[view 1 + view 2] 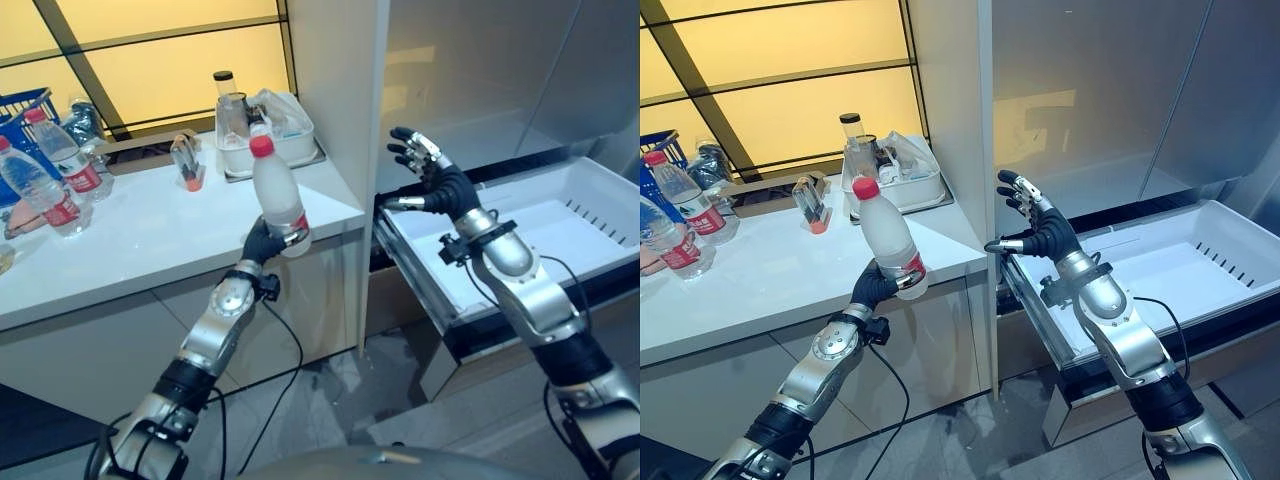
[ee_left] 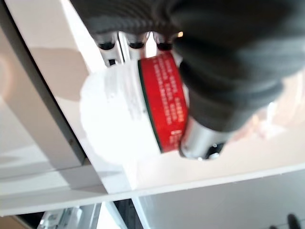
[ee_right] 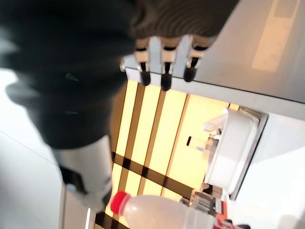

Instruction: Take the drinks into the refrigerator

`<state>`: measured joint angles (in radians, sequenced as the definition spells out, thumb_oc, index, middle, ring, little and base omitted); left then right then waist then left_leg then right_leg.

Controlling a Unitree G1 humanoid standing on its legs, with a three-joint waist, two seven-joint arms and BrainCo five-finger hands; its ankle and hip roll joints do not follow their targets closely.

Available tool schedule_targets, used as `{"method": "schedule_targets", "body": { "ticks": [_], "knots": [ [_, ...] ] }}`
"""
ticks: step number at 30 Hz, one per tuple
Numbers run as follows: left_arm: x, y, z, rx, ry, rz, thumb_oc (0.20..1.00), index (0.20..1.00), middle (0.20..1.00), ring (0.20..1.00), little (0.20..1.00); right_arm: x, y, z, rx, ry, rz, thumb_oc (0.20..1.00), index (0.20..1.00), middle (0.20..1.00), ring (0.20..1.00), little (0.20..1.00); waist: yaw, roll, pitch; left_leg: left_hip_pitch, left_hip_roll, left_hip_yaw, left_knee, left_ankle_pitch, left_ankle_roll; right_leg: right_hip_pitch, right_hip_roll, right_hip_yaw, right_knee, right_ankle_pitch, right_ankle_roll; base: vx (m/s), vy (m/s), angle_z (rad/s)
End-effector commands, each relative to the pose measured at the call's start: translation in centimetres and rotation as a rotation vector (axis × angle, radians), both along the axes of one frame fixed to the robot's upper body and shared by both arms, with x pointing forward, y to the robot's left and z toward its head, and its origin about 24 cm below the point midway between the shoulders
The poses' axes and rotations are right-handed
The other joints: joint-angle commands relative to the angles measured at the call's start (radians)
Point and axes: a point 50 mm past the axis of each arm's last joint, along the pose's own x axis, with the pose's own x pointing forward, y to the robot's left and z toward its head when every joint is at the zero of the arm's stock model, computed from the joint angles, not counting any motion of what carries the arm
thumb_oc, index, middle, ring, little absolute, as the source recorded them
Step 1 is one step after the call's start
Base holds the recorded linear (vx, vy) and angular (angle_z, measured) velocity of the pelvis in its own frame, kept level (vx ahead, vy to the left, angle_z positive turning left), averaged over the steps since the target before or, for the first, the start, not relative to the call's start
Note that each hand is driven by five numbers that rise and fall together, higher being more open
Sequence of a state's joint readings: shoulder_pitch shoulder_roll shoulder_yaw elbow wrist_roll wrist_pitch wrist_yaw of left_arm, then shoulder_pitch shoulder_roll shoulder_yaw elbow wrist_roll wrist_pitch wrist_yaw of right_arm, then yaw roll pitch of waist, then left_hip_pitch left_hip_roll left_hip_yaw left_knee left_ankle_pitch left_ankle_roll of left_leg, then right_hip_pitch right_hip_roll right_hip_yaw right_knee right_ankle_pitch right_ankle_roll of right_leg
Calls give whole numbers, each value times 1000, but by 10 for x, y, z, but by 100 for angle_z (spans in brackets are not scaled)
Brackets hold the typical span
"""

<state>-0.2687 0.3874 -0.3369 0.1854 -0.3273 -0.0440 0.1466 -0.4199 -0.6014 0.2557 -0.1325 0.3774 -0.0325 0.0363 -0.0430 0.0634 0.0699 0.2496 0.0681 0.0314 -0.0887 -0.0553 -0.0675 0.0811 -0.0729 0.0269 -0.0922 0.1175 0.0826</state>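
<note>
The left hand [image 1: 262, 243] grasps the bottle [image 1: 277, 195] at its lower end, fingers wrapped round the red label band, and holds it upright at frame centre, red cap up, over the front right corner of the white counter [image 1: 180, 240]. The counter edge runs just below the hand. To the right of the bottle the white cabinet panel [image 1: 335, 120] rises to the top of the frame, standing between the bottle and the pulled-out drawer [image 1: 520, 235] at right.

The right hand [image 1: 1040, 228] hovers with fingers spread and released, holding nothing, over the drawer's far left corner (thumb pointing toward the panel). The drawer interior shows bare white floor with a row of slots near its far right wall; its right end is cut off by the frame edge.

In the left wrist view the hand's cover hides the upper part of the bottle, and only its base and label band show.

On the counter, upper left: two more red-capped bottles [image 1: 45, 175], partly cut by the frame edge, before a blue basket [image 1: 25, 105]. Further back stands a white tub [image 1: 275, 135] with a glass jar [image 1: 226, 95] and crumpled plastic inside, contents hard to make out. A small item [image 1: 187, 165] with an orange base stands beside it.
</note>
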Motion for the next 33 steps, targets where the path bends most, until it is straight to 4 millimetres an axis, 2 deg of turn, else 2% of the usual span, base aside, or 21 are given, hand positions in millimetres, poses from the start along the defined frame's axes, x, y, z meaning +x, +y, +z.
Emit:
{"method": "schedule_targets", "body": {
  "ticks": [1, 2, 6, 7, 8, 9, 12, 16, 18, 21, 28, 33],
  "knots": [
    [29, -23, 65, 29, -282, -106, 200, 200, 200, 200, 200, 12, 12, 36, -101, -153, 13, 1000, 1000, 1000, 1000, 1000, -7, -42, -54, -54, -1, -23, 1, 2, 9, 95, -24, 8, 97, -214, 32, 0, 0, 0],
    [30, -31, 65, 46, -283, -136, 200, 200, 200, 200, 200, 20, 21, 37, -163, -141, 30, 1000, 1000, 1000, 1000, 1000, -2, -44, -57, -54, 0, -22, 1, 3, 8, 98, -24, 6, 95, -213, 32, 0, 0, 0],
    [34, -46, 70, 75, -296, -182, 200, 200, 200, 200, 200, 29, 40, 33, -168, -92, 82, 1000, 1000, 1000, 1000, 1000, 3, -46, -56, -53, 0, -24, 1, 4, 8, 103, -23, 4, 93, -212, 31, 0, 0, 0],
    [34, -46, 70, 75, -297, -182, 200, 200, 200, 200, 200, 29, 40, 34, -168, -92, 82, 1000, 1000, 1000, 1000, 1000, 3, -46, -55, -52, -1, -24, 1, 4, 8, 103, -23, 4, 93, -212, 31, 0, 0, 0],
    [36, -51, 72, 93, -305, -191, 200, 200, 200, 200, 200, 28, 51, 33, -172, -85, 125, 1000, 1000, 1000, 1000, 1000, 4, -45, -55, -52, 0, -27, 1, 5, 7, 103, -23, 4, 93, -213, 30, 0, 0, 0],
    [36, -51, 72, 93, -306, -191, 200, 200, 200, 200, 200, 29, 51, 34, -172, -85, 125, 1000, 1000, 1000, 1000, 1000, 3, -45, -55, -52, 0, -27, 1, 5, 7, 103, -23, 4, 93, -213, 30, 0, 0, 0],
    [41, -56, 79, 120, -335, -176, 200, 200, 200, 200, 200, 26, 69, 34, -158, -87, 183, 1000, 1000, 1000, 1000, 1000, 5, -44, -54, -53, 0, -29, 1, 6, 7, 101, -23, 1, 94, -213, 29, 0, 0, 0],
    [43, -54, 83, 128, -358, -147, 200, 200, 200, 200, 200, 21, 74, 34, -130, -98, 206, 1000, 1000, 1000, 1000, 1000, 4, -43, -52, -54, 0, -29, 1, 7, 7, 100, -22, 0, 97, -213, 29, 0, 0, 0],
    [42, -45, 87, 115, -379, -110, 200, 200, 200, 200, 200, 12, 72, 37, -105, -127, 228, 1000, 1000, 1000, 1000, 1000, 4, -41, -51, -55, 1, -28, 1, 6, 6, 101, -23, 0, 96, -214, 29, 0, 0, 0],
    [42, -43, 84, 112, -369, -93, 200, 200, 200, 200, 200, 11, 70, 34, -102, -124, 218, 1000, 1000, 1000, 1000, 1000, 4, -43, -51, -55, 2, -30, 1, 6, 8, 102, -25, 0, 94, -214, 30, 0, 0, 0],
    [45, -40, 84, 126, -377, -40, 200, 200, 200, 200, 200, 20, 71, 24, -78, -81, 157, 1000, 1000, 1000, 1000, 1000, 6, -46, -55, -51, 0, -27, 1, 3, 8, 108, -26, 0, 87, -212, 30, 0, 0, 0],
    [53, -44, 92, 229, -415, -45, 200, 200, 200, 200, 200, 29, 86, 20, -97, -14, 196, 1000, 1000, 1000, 1000, 1000, 8, -47, -53, -52, 1, -25, 1, 5, 6, 106, -26, 2, 87, -210, 30, 0, 0, 0]
  ]
}}
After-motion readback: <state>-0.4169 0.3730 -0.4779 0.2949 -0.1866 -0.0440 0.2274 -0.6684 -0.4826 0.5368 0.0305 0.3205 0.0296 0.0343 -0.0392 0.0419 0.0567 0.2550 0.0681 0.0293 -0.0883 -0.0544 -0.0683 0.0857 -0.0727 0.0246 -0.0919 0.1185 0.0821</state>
